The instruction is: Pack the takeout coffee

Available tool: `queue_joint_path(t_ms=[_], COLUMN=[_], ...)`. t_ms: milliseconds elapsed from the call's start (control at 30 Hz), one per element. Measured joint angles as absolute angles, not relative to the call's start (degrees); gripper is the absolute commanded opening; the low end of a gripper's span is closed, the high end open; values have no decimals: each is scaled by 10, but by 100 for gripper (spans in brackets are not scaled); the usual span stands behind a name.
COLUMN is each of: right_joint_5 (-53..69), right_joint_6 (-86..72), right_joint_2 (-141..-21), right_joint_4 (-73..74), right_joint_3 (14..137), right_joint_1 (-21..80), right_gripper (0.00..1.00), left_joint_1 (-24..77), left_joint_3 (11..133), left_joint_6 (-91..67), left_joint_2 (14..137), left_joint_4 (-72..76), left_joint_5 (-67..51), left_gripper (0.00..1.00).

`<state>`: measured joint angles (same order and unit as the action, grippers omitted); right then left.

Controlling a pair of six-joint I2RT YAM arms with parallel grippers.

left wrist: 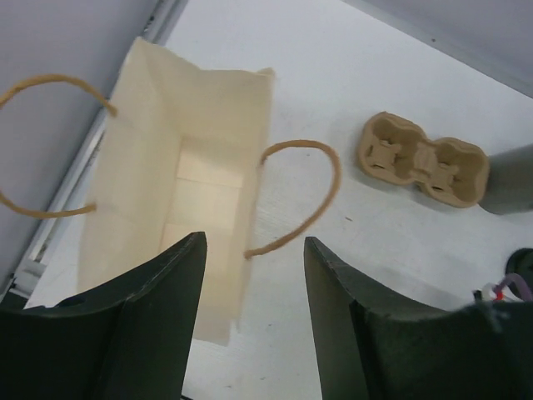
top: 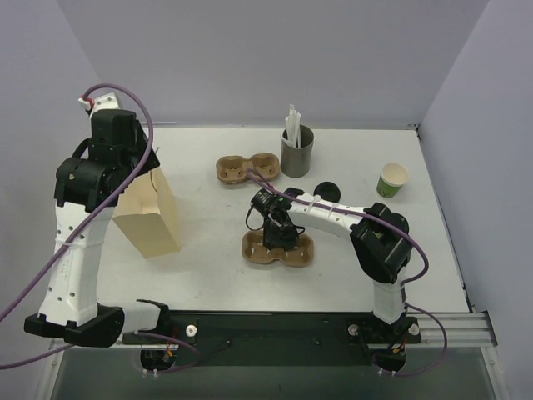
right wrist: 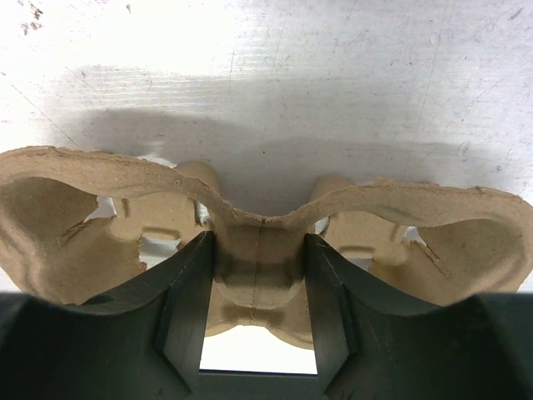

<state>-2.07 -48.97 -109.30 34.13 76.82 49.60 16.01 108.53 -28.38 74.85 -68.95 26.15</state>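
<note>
The cup (top: 392, 179) stands upright at the far right of the counter (top: 208, 275), green with a pale rim and open at the top. Its lid (top: 327, 191) lies flat on the counter to its left, apart from it and close to the right arm.

The right end effector (right wrist: 260, 292) is down on the near carrier (top: 279, 248) in the middle of the counter. In the right wrist view its fingers (right wrist: 191, 300) pinch the carrier's narrow waist from both sides, a cup well to either side (both wells hold nothing). Whether the carrier is off the counter cannot be told.

The far carrier (top: 247, 169) lies further back, just left of the grey cup (top: 296, 150) with its white straws (top: 291, 121).

The left end effector (left wrist: 254, 242) hangs above the open bag (left wrist: 200, 192), fingers spread and holding nothing. The bag stands upright at the counter's left side, its two cord handles (left wrist: 312, 187) flopped outward.
</note>
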Motion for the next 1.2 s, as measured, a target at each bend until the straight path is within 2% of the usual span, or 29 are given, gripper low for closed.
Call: queue_joint_path(t_ms=[233,467,833,1200], right_joint_5=[-18,-10,18,50], right_joint_6=[-465,-426,-375,-368], right_joint_2=[-1082,-1023,-974,-971], right_joint_4=[342,344,345,339], right_joint_3=[761,754,754,754], right_joint_1=[492,470,443,416], right_gripper=[31,31,30,30], left_joint_1=[89,51,21,-17], left_joint_3=[1035,1020,940,932], left_joint_6=[-258,-200,-149,-113], left_joint_2=[728,737,762,776], left_joint_4=[-715,-712,-690,-636], left_joint_5=[298,313,313,327], left_gripper=[64,58,59,59])
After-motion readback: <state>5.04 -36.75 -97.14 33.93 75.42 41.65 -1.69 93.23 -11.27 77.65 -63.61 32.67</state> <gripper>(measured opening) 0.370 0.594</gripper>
